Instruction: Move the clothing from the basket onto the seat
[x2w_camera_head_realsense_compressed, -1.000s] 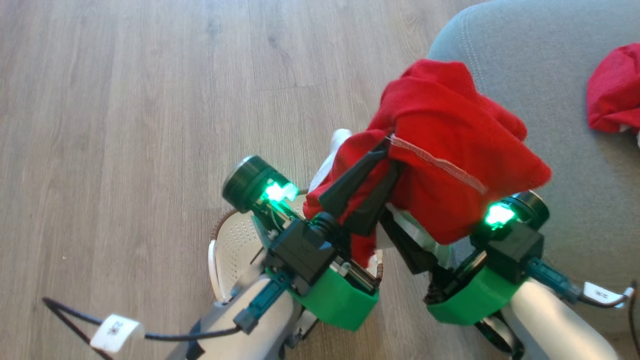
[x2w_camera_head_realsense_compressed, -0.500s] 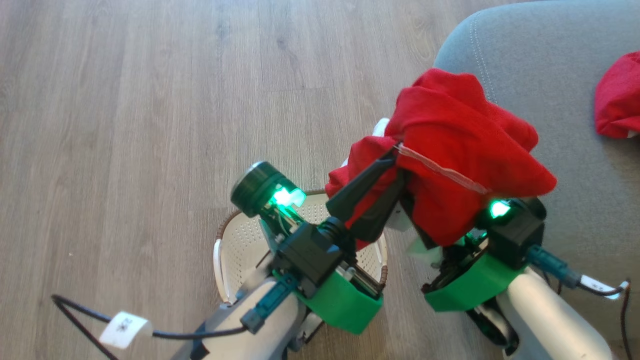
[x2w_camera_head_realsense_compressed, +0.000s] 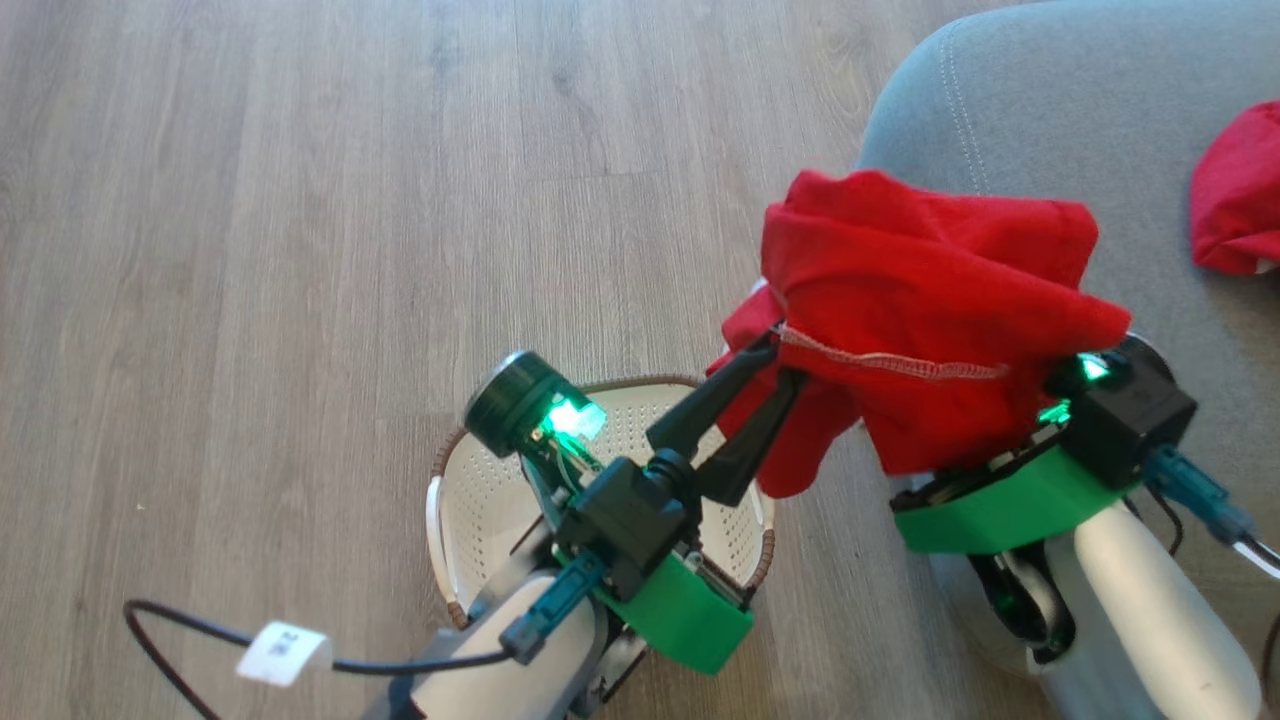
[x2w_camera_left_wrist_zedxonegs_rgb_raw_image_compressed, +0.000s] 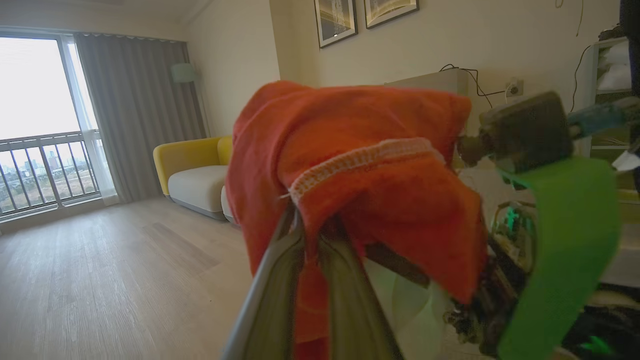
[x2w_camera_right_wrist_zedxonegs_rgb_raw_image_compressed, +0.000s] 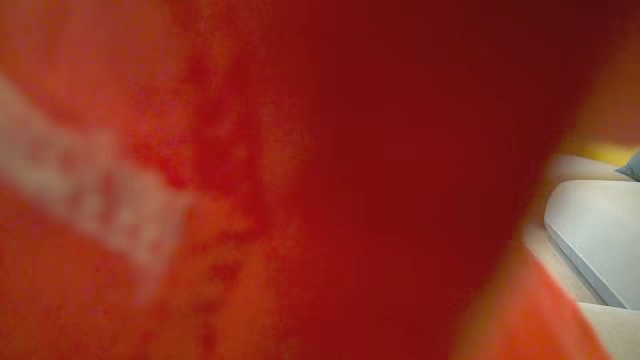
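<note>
Spanning the upper right, the large grey fabric-upholstered seat serves as the drop site, with one bright red garment lying on it already. A red soft fabric garment with a pale stitched hem hangs over the seat's edge, lifted clear of the small cream perforated plastic basket below. The left gripper pinches the hem, fingers narrow. The right gripper is closed, its fingers buried under cloth, so its grip is unconfirmed.

The right arm has swung outward, spreading the red garment toward the seat.
</note>
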